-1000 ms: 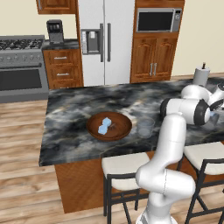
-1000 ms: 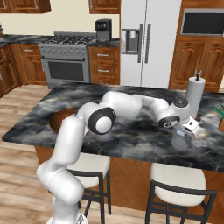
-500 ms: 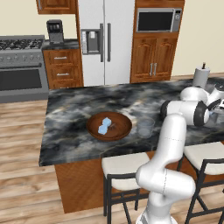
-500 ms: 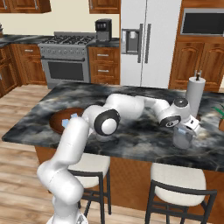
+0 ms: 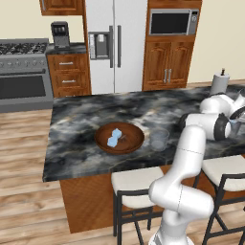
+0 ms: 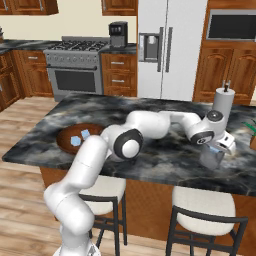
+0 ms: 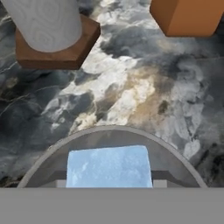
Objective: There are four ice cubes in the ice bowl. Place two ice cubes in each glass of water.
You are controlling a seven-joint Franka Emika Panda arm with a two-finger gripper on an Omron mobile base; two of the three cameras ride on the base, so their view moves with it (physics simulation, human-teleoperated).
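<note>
Counter (image 6: 165, 165): gripper (image 6: 218, 150) over glass (image 6: 212, 157), ice cube gripped.

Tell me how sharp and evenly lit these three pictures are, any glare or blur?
Left base view: flat, even rendered light, no glare; the ice bowl and near glass look soft at this resolution. Right base view: similar, with the far glass faint against the counter. Hand view: close and fairly sharp, the ice cube and paper-towel roll cropped at the edges.
</note>
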